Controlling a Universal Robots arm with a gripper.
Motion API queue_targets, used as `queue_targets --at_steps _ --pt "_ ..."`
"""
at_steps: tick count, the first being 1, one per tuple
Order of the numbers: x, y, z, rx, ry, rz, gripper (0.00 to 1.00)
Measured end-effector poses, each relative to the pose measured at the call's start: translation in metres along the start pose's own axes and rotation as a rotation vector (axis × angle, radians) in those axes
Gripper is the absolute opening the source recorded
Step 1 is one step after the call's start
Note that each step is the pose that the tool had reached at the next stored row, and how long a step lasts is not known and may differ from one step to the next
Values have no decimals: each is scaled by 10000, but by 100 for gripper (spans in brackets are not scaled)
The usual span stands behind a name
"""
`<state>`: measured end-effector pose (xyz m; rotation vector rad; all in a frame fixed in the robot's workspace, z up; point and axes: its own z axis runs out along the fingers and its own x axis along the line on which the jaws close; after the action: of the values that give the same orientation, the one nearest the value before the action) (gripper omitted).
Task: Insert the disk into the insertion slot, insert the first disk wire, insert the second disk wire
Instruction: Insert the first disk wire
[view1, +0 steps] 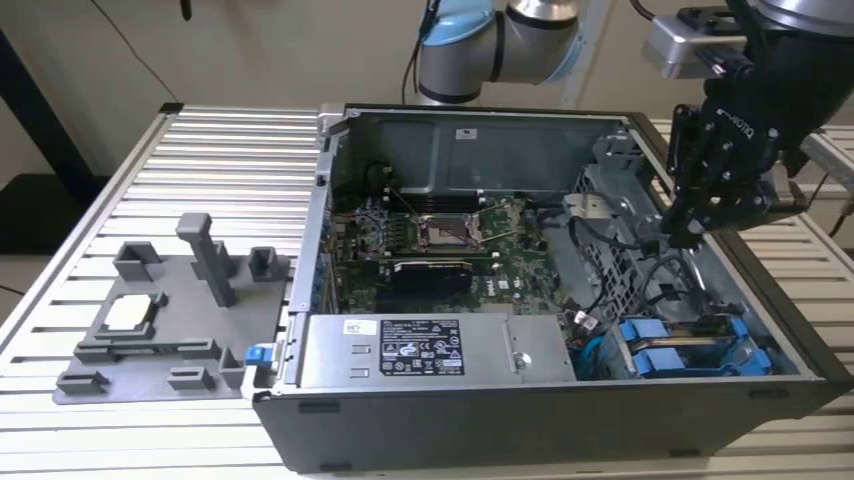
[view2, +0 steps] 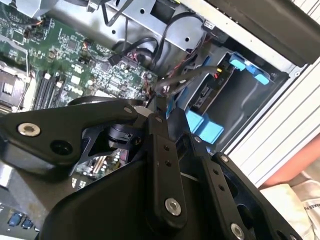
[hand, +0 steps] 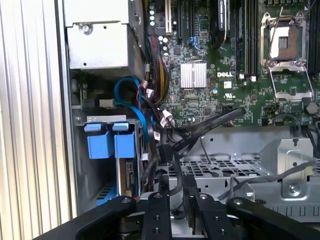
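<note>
Pinching the black wire plug (hand: 165, 151) tight in the gripper (hand: 175, 179), just beside the disk (hand: 111, 144), already seated in the insertion slot (hand: 80, 162). Probably best to keep that plug square to its socket, ease down slow, steer clear of the loose cables (hand: 150, 100).

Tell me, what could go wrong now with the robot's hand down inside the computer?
The gripper pinches a black wire, so the wire might slip out or bend. Loose cables bunch beside the disk's blue carrier and could snag the gripper. The motherboard sits close and might get bumped.
</note>
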<state>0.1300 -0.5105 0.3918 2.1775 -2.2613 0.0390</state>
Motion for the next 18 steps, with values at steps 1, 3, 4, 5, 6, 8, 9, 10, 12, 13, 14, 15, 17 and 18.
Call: queue_targets --at_steps 1,3,4,5,6,8,9,10,12,13,14,15,17,18 --pt "1 18 -1 12 29 -21 26" --pt "2 44 -3 40 112 -94 26" --pt "2 52 -6 52 171 -149 26" --pt "2 58 -9 63 249 -208 26" --pt "3 63 -11 76 329 -259 26" --pt "2 69 -14 105 479 -386 26" --pt "-1 70 -15 119 526 -440 26" --pt "-6 74 -19 148 627 -537 26" --pt "-21 85 -21 181 712 -586 26" --pt "-36 94 -21 204 743 -598 26" --pt "-52 104 -22 234 763 -603 26" --pt "-70 115 -22 269 780 -605 26" --pt "-95 140 -23 347 836 -606 26" --pt "-101 153 -23 382 877 -608 26"
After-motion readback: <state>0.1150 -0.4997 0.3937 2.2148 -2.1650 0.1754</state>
